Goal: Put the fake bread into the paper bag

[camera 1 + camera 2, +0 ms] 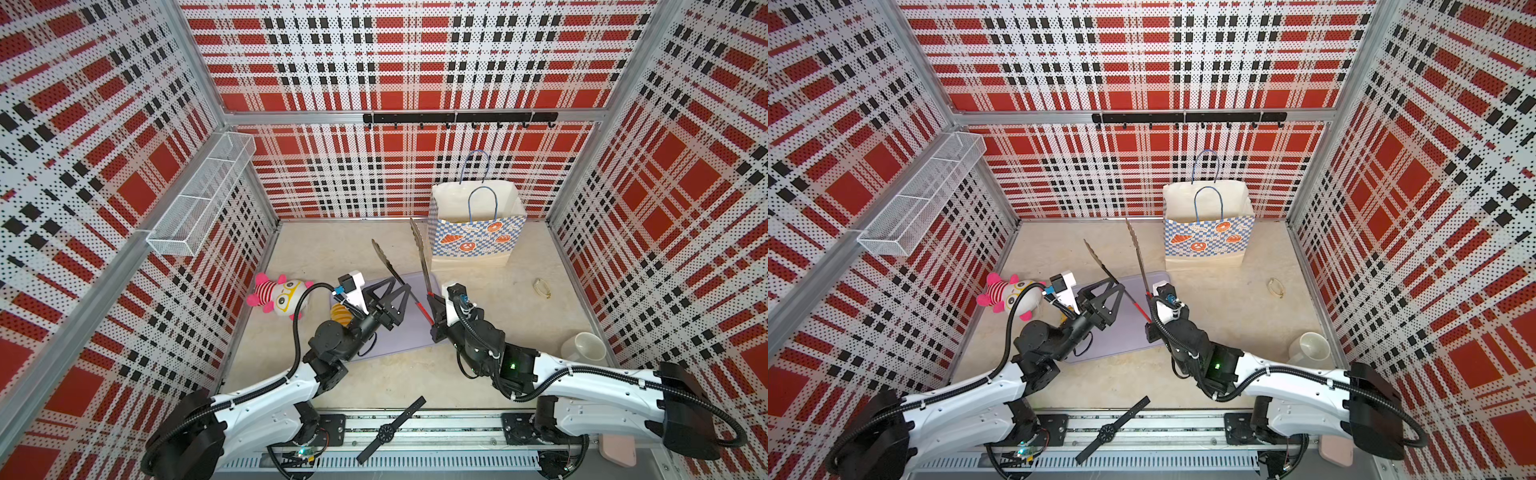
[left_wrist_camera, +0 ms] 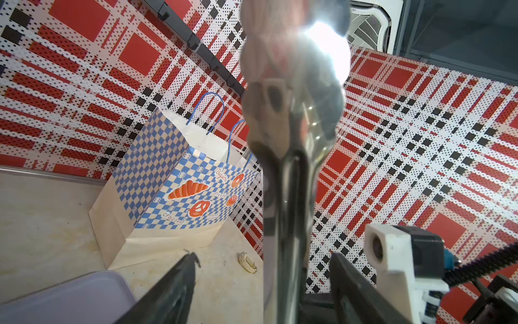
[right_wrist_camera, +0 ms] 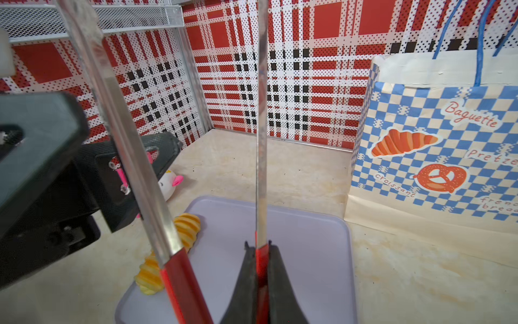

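tray [image 1: 399,345]: lavender, flat on the tabletop [image 1: 498,324], and it holds a single piece of bread.
bread [image 1: 341,315]: one ridged golden loaf lying on the tray by its left edge, partly under the left arm. The right wrist view shows it [image 3: 188,228] behind a tong arm.
bag [image 1: 473,237]: standing upright beyond the tray's far right corner and apart from it, with its mouth open and its blue handles up. In both top views only the cream inner wall shows. The front panel hides the bottom, so I cannot tell what is in it.
tongs [image 1: 420,253]: steel with red grips, raised over the tray. The two arms are splayed and the tips point away from the tray toward the back wall, left of the bag.
right hand [image 3: 262,252]: clenched on the red grip of one tong arm, above the tray's right edge.
left hand [image 2: 263,255]: released, above the middle of the tray. Its fingers [image 2: 173,289] stand on either side of the other tong arm, with a gap showing on each side.
mug [image 1: 585,347]: white, on the tabletop well to the right of the tray, showing its pale inside.
basket [image 1: 195,208]: white wire, fixed to the side wall, high up and well to the left of the tray.
doll [image 1: 279,296]: pink-striped, lying just left of the tray.
watch [image 1: 388,432]: black, on the front rail, nearer than the tray.
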You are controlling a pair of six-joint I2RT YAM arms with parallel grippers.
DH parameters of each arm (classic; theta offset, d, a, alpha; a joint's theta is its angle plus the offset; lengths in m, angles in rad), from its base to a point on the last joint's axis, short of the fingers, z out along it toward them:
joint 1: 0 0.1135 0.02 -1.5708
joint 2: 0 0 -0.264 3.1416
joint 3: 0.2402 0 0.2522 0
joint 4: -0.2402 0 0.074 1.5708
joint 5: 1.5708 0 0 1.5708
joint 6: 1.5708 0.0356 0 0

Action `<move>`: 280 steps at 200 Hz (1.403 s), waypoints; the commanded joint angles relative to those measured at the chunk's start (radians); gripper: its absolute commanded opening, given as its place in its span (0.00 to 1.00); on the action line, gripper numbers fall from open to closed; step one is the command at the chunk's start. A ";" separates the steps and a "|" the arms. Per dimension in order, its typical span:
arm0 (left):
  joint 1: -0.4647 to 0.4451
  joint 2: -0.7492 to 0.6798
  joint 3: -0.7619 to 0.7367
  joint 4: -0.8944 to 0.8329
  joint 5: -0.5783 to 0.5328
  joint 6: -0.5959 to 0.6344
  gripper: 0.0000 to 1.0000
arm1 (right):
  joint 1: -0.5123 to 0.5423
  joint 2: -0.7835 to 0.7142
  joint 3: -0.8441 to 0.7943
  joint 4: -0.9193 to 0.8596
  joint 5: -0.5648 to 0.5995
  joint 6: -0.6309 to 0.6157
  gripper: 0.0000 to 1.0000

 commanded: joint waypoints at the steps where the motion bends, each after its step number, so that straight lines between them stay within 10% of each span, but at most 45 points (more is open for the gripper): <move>1: 0.011 -0.011 -0.008 -0.005 0.024 0.000 0.72 | 0.018 0.013 0.005 0.076 -0.002 -0.032 0.00; 126: 0.038 -0.019 -0.019 -0.004 0.045 -0.013 0.27 | 0.033 0.015 -0.008 0.114 -0.034 -0.077 0.00; 196: 0.075 -0.054 -0.027 -0.009 0.054 -0.011 0.28 | 0.032 -0.090 -0.091 0.179 -0.123 -0.273 0.73; 280: 0.139 -0.075 -0.020 -0.029 0.121 -0.084 0.25 | 0.027 0.047 -0.018 0.041 -0.173 -0.294 0.82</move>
